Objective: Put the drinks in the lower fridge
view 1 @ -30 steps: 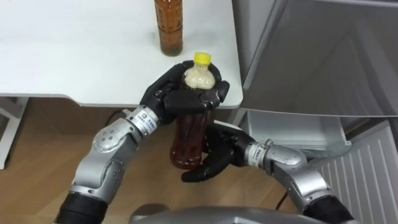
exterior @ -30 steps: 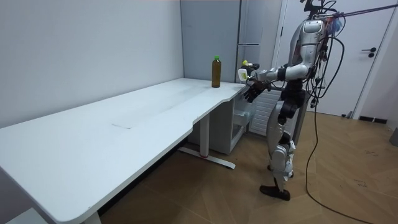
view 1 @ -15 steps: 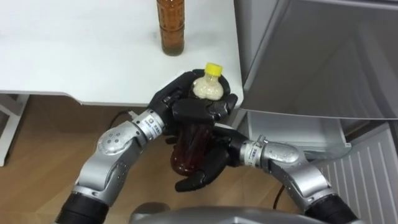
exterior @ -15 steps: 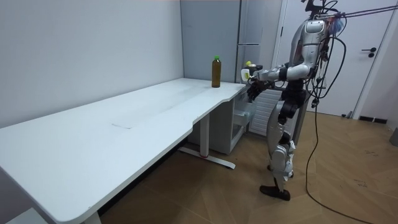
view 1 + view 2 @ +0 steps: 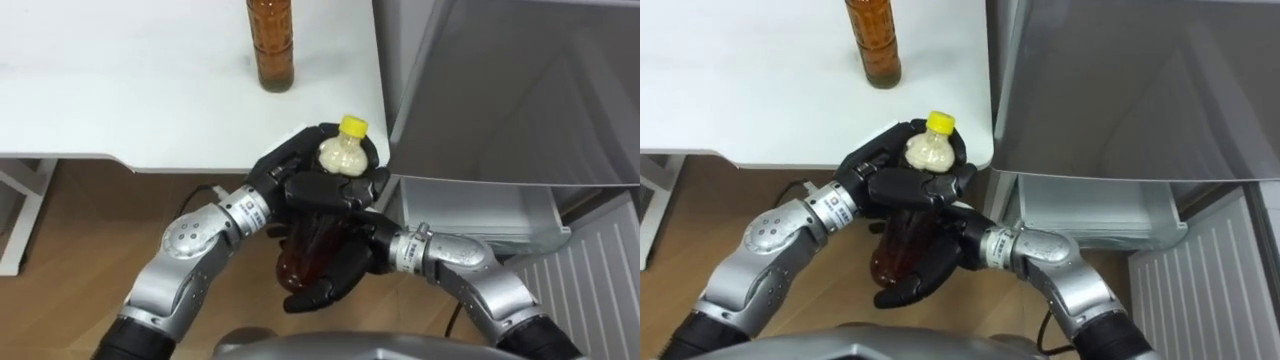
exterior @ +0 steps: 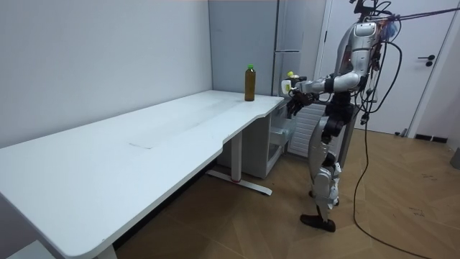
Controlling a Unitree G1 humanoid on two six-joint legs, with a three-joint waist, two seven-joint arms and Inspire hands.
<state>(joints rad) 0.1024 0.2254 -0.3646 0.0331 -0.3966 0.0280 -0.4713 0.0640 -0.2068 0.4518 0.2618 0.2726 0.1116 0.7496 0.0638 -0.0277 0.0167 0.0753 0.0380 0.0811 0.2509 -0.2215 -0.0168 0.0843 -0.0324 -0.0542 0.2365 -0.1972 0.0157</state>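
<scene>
White table [image 5: 150,100] fills the upper left of the eye views, its rounded corner ending just beside the grey fridge [image 5: 500,90]. Off that corner, over the wooden floor [image 5: 80,230], the left hand holds a yellow-capped bottle [image 5: 303,245] of brown drink upright. The left hand [image 5: 305,182] is clenched round its upper part and the right hand [image 5: 338,272] is open at its lower part, so much of the bottle's body is hidden. Right of the table corner, the lower compartment [image 5: 470,205] stands open with a pale interior; how deep it goes is hard to make out. A second bottle [image 5: 272,45] stands on the table back from the corner, its top cut off. In the room view the robot stands upright at the table's far end.
</scene>
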